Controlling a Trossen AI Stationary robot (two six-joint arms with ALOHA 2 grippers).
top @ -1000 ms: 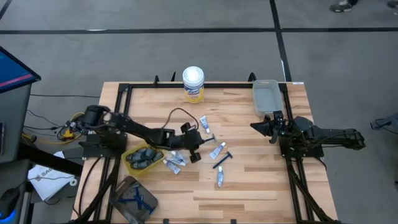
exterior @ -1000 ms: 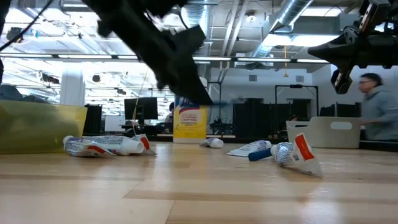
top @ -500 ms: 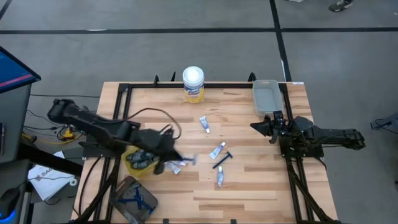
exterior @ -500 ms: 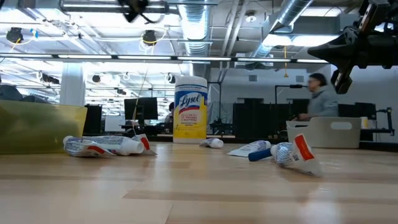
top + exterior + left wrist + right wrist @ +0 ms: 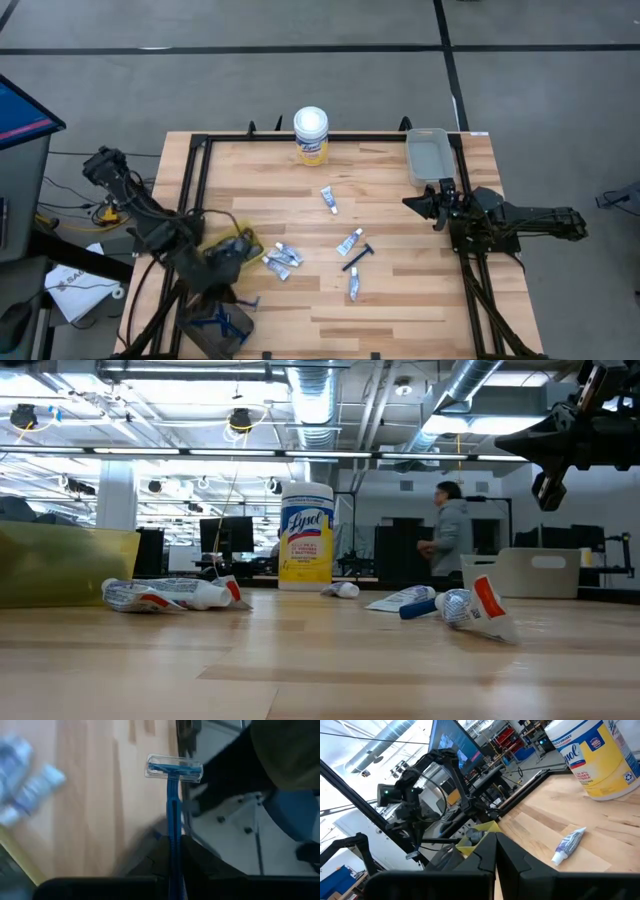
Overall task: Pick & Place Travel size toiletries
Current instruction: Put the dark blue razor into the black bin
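Observation:
My left gripper (image 5: 238, 292) hovers at the table's near left corner, just beside the dark tray (image 5: 212, 322) that holds blue razors, and it is shut on a blue razor (image 5: 173, 795). Next to it, a yellow bin (image 5: 228, 252) contains dark grey sticks. White tubes lie flat on the wood (image 5: 279, 261), (image 5: 329, 200), (image 5: 349, 241), (image 5: 353, 288), along with one more dark blue razor (image 5: 358, 257). My right gripper (image 5: 437, 207) waits shut above the right side of the table, touching nothing. My left gripper pinches the blue razor's handle (image 5: 172, 842) between its two fingers (image 5: 152, 862). The handle runs along the fingers and sticks out past their tips. The head (image 5: 174, 768) is at the free end, and the razor is lifted clear of the table.
A tall white Lysol canister (image 5: 311, 135) stands at the far edge. A clear bin (image 5: 427, 158) sits at the far right corner. A black frame (image 5: 196, 160) runs around the table. In the low view a person (image 5: 447, 545) walks in the room behind.
My left arm has swung back from the table's middle, near the tubes, toward the near left corner. It carried the blue razor along, lifted clear, past the yellow bin to the dark tray. The right arm kept still, and a person crossed the room behind.

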